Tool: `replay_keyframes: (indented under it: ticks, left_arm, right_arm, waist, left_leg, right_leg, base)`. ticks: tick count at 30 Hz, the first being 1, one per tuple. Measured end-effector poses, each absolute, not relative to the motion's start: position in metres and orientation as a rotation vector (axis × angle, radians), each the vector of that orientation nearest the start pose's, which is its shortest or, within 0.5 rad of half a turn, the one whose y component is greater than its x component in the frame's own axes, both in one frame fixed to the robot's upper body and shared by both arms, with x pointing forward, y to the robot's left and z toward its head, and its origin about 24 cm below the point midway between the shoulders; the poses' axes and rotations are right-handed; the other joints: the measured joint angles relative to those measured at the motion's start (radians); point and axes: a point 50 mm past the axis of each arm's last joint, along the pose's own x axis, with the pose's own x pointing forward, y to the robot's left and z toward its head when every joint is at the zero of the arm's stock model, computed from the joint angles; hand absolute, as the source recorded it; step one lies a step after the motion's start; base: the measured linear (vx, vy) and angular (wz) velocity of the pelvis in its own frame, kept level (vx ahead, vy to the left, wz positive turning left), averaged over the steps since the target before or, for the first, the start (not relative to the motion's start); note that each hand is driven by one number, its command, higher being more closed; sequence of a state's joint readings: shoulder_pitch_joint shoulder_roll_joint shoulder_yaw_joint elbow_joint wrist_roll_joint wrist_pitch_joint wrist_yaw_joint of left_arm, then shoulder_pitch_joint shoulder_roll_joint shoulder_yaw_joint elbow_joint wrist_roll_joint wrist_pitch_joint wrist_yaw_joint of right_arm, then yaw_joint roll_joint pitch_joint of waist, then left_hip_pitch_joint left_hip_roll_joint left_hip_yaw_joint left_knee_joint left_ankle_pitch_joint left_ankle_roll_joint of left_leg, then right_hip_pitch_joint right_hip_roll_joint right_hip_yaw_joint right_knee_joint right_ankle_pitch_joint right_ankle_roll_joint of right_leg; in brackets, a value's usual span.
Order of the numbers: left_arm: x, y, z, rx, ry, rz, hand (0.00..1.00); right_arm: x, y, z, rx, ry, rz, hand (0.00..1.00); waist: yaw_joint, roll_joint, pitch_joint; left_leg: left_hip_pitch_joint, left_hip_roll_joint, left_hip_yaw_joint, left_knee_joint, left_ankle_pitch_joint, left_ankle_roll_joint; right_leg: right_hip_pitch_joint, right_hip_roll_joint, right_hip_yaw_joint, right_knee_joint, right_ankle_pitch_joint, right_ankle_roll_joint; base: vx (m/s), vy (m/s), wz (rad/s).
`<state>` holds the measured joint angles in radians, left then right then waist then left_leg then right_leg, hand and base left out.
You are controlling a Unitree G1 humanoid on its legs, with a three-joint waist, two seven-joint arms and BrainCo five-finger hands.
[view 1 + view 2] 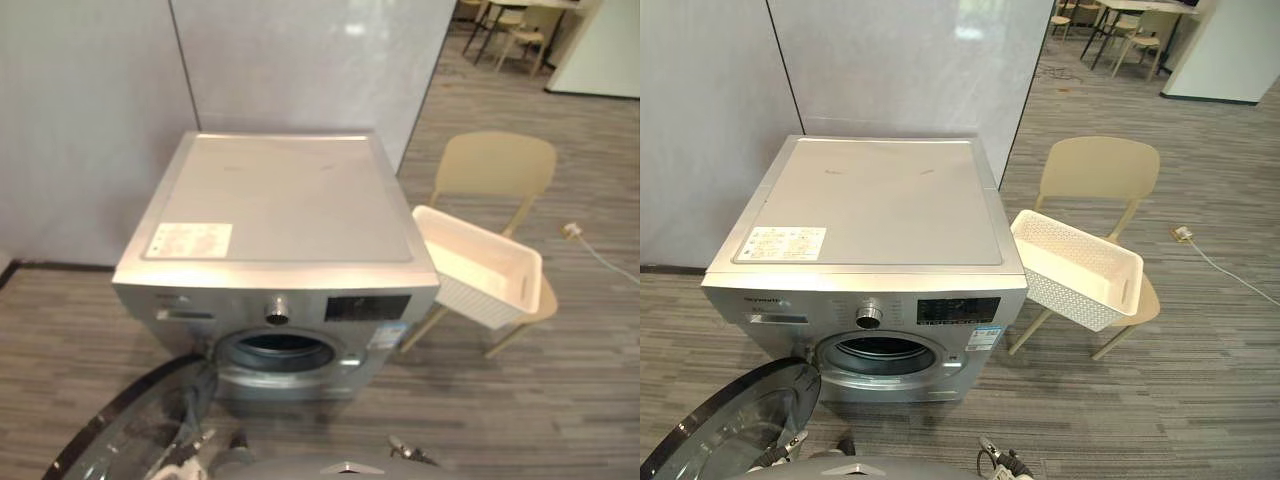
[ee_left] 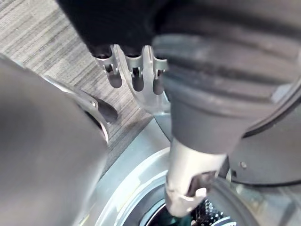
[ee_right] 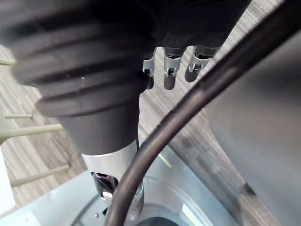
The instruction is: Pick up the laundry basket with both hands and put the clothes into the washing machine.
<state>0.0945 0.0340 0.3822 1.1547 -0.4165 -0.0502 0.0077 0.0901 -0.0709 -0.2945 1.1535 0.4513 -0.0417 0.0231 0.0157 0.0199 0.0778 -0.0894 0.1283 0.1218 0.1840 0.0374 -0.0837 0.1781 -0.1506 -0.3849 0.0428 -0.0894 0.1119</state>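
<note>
Silver front-load washing machine [image 1: 870, 220] stands against a grey partition wall [image 1: 890, 60]. Its round door [image 1: 730, 425] is swung open toward the robot's left and the drum opening [image 1: 885, 352] is exposed. There is a control knob [image 1: 869, 317] on the front panel and a white label [image 1: 785, 243] near the lid's front-left corner.

White perforated laundry basket [image 1: 1065, 300] sits tilted on the seat of a beige chair [image 1: 1100, 170], just right of the machine. Can't tell if its near corner touches the machine's side. No hand is on it.

Left hand [image 2: 134, 75] hangs over the open door, fingers straight and side by side, thumb apart, holding nothing. Right hand [image 3: 170, 70] is low over the wood-look floor [image 1: 1200, 380] in front of the machine, fingers likewise relaxed and straight, nothing in it.
</note>
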Motion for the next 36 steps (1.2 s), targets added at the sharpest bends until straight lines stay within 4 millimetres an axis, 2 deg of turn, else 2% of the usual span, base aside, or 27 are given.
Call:
replay_keyframes:
  ticks: [1,4,6,7,9,10,12,17,21,25,26,28,30,31,33,34,35,36]
  left_arm:
    - [0.060,0.201,-0.171,-0.548,1.082,0.670,0.00]
    - [0.059,0.194,-0.172,-0.592,1.084,0.693,0.00]
    - [0.048,0.192,-0.174,-0.608,1.106,0.723,0.00]
    - [0.039,0.193,-0.174,-0.613,1.120,0.746,0.00]
    - [0.038,0.195,-0.174,-0.608,1.120,0.749,0.00]
    - [0.039,0.196,-0.174,-0.606,1.116,0.751,0.00]
    - [0.041,0.198,-0.173,-0.608,1.106,0.757,0.00]
    - [0.047,0.209,-0.171,-0.545,1.098,0.738,0.00]
    - [0.045,0.218,-0.171,-0.470,1.138,0.697,0.00]
    - [0.042,0.227,-0.170,-0.353,1.194,0.647,0.00]
    - [0.044,0.228,-0.170,-0.350,1.191,0.645,0.00]
    - [0.046,0.227,-0.170,-0.354,1.191,0.641,0.00]
    - [0.046,0.227,-0.170,-0.345,1.197,0.623,0.00]
    - [0.045,0.227,-0.170,-0.335,1.200,0.609,0.00]
    - [0.044,0.227,-0.170,-0.339,1.200,0.594,0.00]
    - [0.041,0.228,-0.170,-0.339,1.203,0.589,0.00]
    - [0.038,0.231,-0.170,-0.337,1.204,0.591,0.00]
    - [0.038,0.231,-0.170,-0.340,1.202,0.591,0.00]
  right_arm:
    - [0.070,-0.213,-0.167,0.476,1.074,-0.578,0.00]
    - [0.078,-0.222,-0.163,0.437,1.049,-0.563,0.00]
    - [0.082,-0.224,-0.161,0.432,1.030,-0.558,0.00]
    - [0.083,-0.222,-0.162,0.422,1.032,-0.540,0.00]
    - [0.084,-0.215,-0.163,0.410,1.046,-0.502,0.00]
    - [0.086,-0.212,-0.162,0.400,1.045,-0.480,0.00]
    - [0.091,-0.209,-0.161,0.398,1.027,-0.459,0.00]
    - [0.088,-0.195,-0.163,0.400,1.046,-0.396,0.00]
    - [0.089,-0.189,-0.164,0.415,1.047,-0.384,0.00]
    - [0.091,-0.189,-0.163,0.426,1.038,-0.380,0.00]
    - [0.086,-0.193,-0.164,0.443,1.040,-0.414,0.00]
    - [0.076,-0.201,-0.166,0.464,1.056,-0.478,0.00]
    - [0.060,-0.207,-0.169,0.490,1.090,-0.547,0.00]
    - [0.051,-0.207,-0.171,0.504,1.115,-0.575,0.00]
    - [0.045,-0.208,-0.171,0.523,1.119,-0.603,0.00]
    - [0.040,-0.206,-0.172,0.530,1.131,-0.609,0.00]
    - [0.036,-0.203,-0.173,0.544,1.147,-0.612,0.00]
    - [0.036,-0.202,-0.173,0.547,1.153,-0.611,0.00]
  waist:
    - [0.003,0.017,0.007]
    - [0.005,0.034,0.024]
    - [0.010,0.040,0.027]
    - [0.008,0.034,0.023]
    - [0.009,0.017,0.012]
    - [0.012,0.006,-0.001]
    - [0.008,-0.006,0.009]
    - [0.008,-0.055,-0.014]
    - [0.001,-0.094,0.001]
    - [-0.025,-0.104,0.018]
    - [-0.027,-0.106,0.021]
    - [-0.024,-0.089,0.032]
    - [-0.023,-0.086,0.033]
    - [-0.024,-0.085,0.034]
    - [-0.021,-0.086,0.032]
    - [-0.021,-0.095,0.013]
    - [-0.018,-0.106,-0.005]
    - [-0.012,-0.111,-0.017]
  left_leg:
    - [-0.008,0.000,-0.001,0.008,-0.001,0.002]
    - [-0.007,-0.007,0.018,-0.017,-0.002,0.022]
    - [-0.020,-0.011,0.040,0.043,-0.043,0.040]
    - [-0.012,-0.019,0.049,0.030,-0.046,0.038]
    - [0.013,-0.050,0.058,-0.082,-0.005,0.049]
    - [0.048,-0.067,0.071,-0.193,0.050,0.053]
    - [0.069,-0.076,0.076,-0.273,0.095,0.052]
    - [0.076,-0.079,0.089,-0.273,0.079,0.045]
    - [0.106,-0.072,0.134,-0.272,0.049,0.033]
    - [0.149,-0.045,0.168,-0.272,0.030,0.021]
    - [0.152,-0.042,0.171,-0.272,0.027,0.022]
    - [0.157,-0.037,0.172,-0.272,0.023,0.028]
    - [0.162,-0.039,0.171,-0.273,0.024,0.038]
    - [0.168,-0.041,0.173,-0.272,0.033,0.050]
    - [0.175,-0.046,0.178,-0.272,0.032,0.046]
    - [0.173,-0.048,0.177,-0.272,0.024,0.027]
    - [0.164,-0.044,0.176,-0.272,0.026,0.014]
    - [0.153,-0.041,0.178,-0.272,0.030,0.005]
  right_leg:
    - [-0.002,-0.002,-0.013,0.011,-0.013,-0.002]
    - [-0.011,-0.021,-0.040,0.023,-0.020,-0.006]
    - [-0.009,-0.034,-0.038,0.037,-0.027,0.006]
    - [-0.008,-0.037,-0.031,0.040,-0.031,0.012]
    - [-0.031,-0.046,-0.001,0.022,-0.028,0.005]
    - [-0.049,-0.047,0.018,0.014,-0.023,-0.003]
    - [-0.063,-0.047,0.018,0.011,-0.013,-0.018]
    - [-0.063,-0.051,0.040,0.006,-0.016,-0.015]
    - [-0.124,-0.056,0.123,0.115,-0.048,-0.038]
    - [-0.201,-0.053,0.153,0.285,-0.042,-0.036]
    - [-0.213,-0.056,0.146,0.308,-0.035,-0.048]
    - [-0.217,-0.067,0.130,0.324,-0.022,-0.067]
    - [-0.218,-0.092,0.124,0.350,-0.027,-0.080]
    - [-0.226,-0.109,0.122,0.393,-0.053,-0.104]
    - [-0.234,-0.149,0.126,0.441,-0.069,-0.111]
    - [-0.235,-0.165,0.160,0.424,-0.045,-0.086]
    - [-0.228,-0.150,0.196,0.376,-0.057,0.010]
    - [-0.224,-0.142,0.193,0.344,-0.074,0.035]
  base:
    - [-0.08,-0.012,0.36]
    - [-0.07,0.038,0.22]
    - [-0.02,0.074,-0.06]
    - [0.02,0.063,-0.08]
    - [0.02,0.047,0.00]
    - [0.00,0.032,0.00]
    - [0.00,0.024,0.01]
    - [0.05,-0.004,-0.07]
    - [0.06,-0.011,-0.50]
    - [0.05,-0.023,-0.49]
    - [0.02,0.007,-0.06]
    - [0.03,0.018,0.01]
    - [0.02,0.008,0.14]
    - [0.01,-0.014,0.13]
    - [-0.02,-0.042,0.02]
    - [-0.04,-0.086,0.00]
    - [-0.04,-0.189,-0.03]
    - [0.01,-0.257,-0.19]
